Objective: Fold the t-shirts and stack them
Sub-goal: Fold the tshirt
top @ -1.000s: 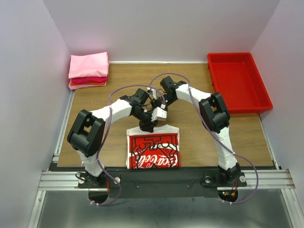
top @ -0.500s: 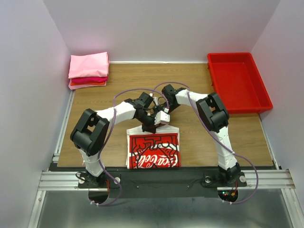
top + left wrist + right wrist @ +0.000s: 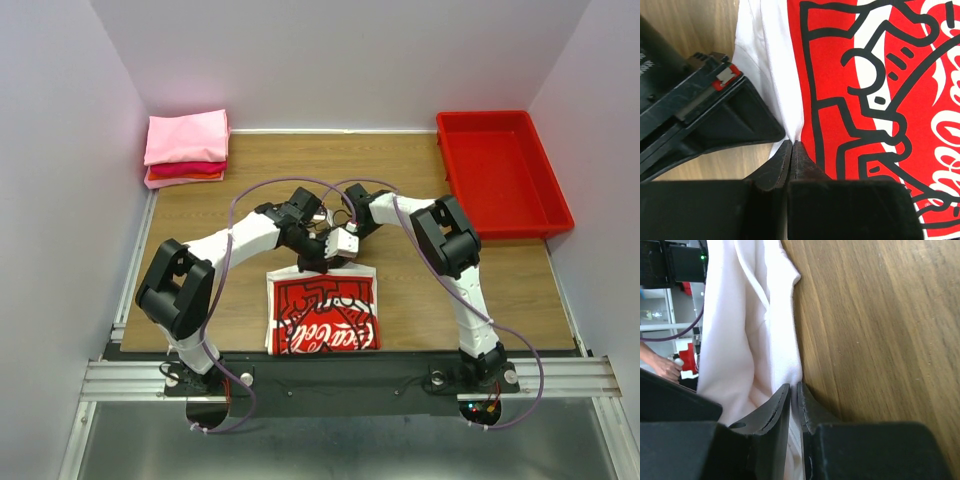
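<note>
A white t-shirt (image 3: 322, 315) with a red printed graphic lies folded at the table's near edge, centre. My left gripper (image 3: 313, 264) is at its far edge. In the left wrist view the fingers (image 3: 791, 146) are closed together on the shirt's white border (image 3: 771, 60), beside the red print (image 3: 875, 75). My right gripper (image 3: 343, 247) is just right of the left one. In the right wrist view its fingers (image 3: 794, 390) pinch a fold of white cloth (image 3: 745, 330) above the wood. A folded stack of pink and red t-shirts (image 3: 186, 148) sits at the far left corner.
A rigid red plastic tray (image 3: 503, 172) stands at the far right. Side walls enclose the wooden table (image 3: 260, 170). The two wrists are close together over the shirt's far edge, with purple cables looping above them.
The right wrist has come closer to the left one and moved down toward the white shirt's far edge. The right wrist pulled in toward me. The shirt's outline looks unchanged.
</note>
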Motion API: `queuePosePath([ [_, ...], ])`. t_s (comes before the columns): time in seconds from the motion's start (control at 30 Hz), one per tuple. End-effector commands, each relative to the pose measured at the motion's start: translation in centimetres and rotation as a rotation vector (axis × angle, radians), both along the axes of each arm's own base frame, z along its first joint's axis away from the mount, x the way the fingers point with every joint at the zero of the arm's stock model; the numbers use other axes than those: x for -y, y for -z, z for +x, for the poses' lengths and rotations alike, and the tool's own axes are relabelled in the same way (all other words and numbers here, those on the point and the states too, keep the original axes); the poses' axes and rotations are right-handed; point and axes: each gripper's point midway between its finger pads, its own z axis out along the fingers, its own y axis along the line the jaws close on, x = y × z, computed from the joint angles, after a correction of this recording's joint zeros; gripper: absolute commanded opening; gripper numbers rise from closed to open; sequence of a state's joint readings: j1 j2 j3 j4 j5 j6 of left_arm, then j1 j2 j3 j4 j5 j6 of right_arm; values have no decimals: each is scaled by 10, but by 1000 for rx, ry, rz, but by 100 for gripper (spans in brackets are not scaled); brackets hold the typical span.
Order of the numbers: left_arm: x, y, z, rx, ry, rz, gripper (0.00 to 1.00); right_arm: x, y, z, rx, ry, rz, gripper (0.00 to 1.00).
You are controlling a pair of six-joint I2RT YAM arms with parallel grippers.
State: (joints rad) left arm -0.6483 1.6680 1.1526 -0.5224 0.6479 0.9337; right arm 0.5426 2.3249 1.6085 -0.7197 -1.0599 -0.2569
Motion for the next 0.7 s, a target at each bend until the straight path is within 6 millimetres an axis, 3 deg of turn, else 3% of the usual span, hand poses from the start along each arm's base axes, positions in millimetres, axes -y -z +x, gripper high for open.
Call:
queuePosePath([
  [0.0, 7, -31, 12, 91, 16, -38, 0, 8, 35, -4, 54, -27, -85, 19],
  [0.4, 18, -44, 40, 183, 24, -52, 0, 8, 36, -4, 51, -30, -78, 19],
  [0.67, 13, -44, 52, 220, 18, -35, 0, 9, 38, -7, 46, -34, -80, 18],
])
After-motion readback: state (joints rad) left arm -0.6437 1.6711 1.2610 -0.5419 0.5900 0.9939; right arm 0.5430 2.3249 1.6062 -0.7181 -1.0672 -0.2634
